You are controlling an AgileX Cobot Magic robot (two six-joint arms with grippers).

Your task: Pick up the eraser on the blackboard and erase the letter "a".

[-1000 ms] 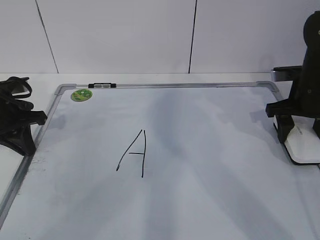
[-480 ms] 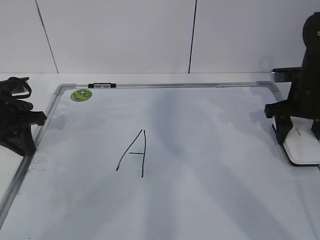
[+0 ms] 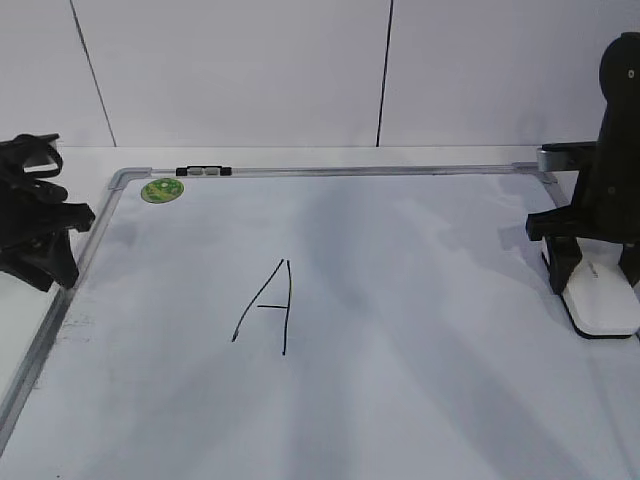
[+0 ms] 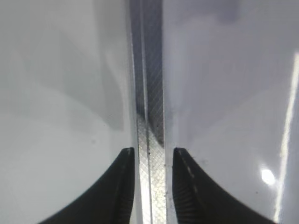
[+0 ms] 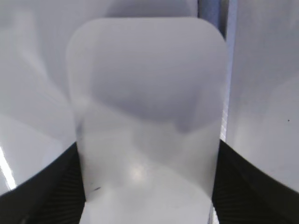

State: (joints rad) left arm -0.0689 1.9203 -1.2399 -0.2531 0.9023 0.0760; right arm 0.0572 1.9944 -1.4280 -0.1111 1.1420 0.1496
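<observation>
Exterior view: the blackboard (image 3: 400, 300), a glossy white board in a silver-grey metal frame with rounded corners, lies flat and fills most of the scene. A tall angular capital "A" (image 3: 265, 306) in thin black marker stands near its middle; no lowercase "a" can be made out on the board. A round green sticker (image 3: 162, 190) sits at the far left corner, just beside a small black-and-grey clip (image 3: 204, 171) on the top frame rail. At the right edge the right gripper (image 3: 598, 262) grips the eraser (image 3: 602, 300), a white rounded-rectangular block with a thin black base, which rests on the board. Right wrist view: the smooth white top of the eraser fills the gap between the ribbed black fingers (image 5: 51, 186), which press its two long sides. Left wrist view: the left gripper (image 4: 153, 154) hangs over the board's ridged metal frame rail (image 4: 152, 116), its curved black fingers set narrowly apart and holding nothing.
</observation>
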